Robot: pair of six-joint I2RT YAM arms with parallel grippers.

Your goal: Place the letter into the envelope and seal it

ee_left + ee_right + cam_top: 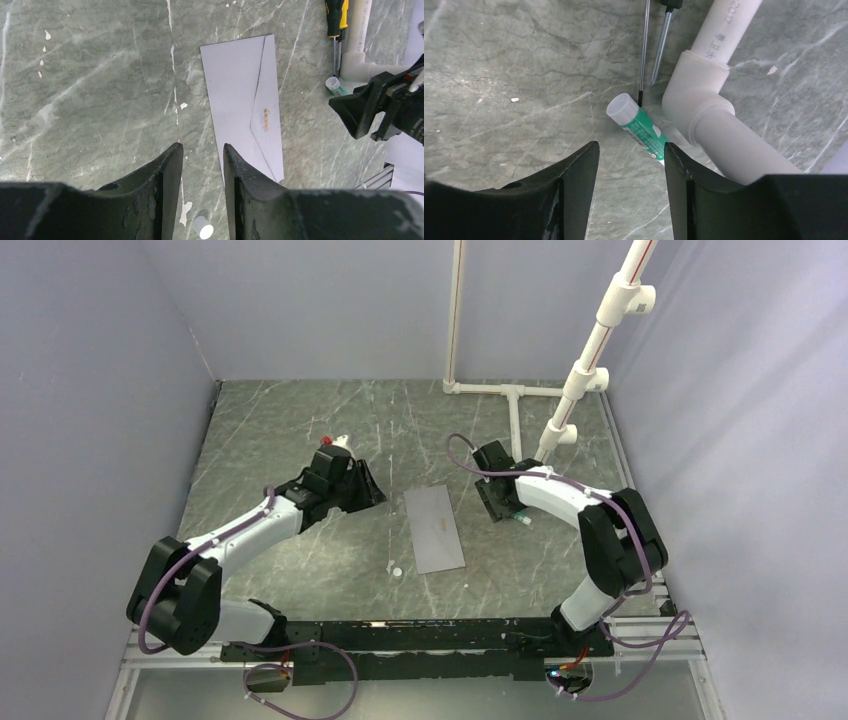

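Low in the wrist views, the left end effector (202, 150) and right end effector (631, 146) stand apart, empty. Mid-frame the envelope (230, 85) lies flat, flap (268, 90) folded; letter unseen. If poorly stuck, the flap could lift open.

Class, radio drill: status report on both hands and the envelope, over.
Left hand open, empty. Right hand open, empty, over glue stick. Envelope lying flat, flap folded down; letter not in sight. Nothing on it.
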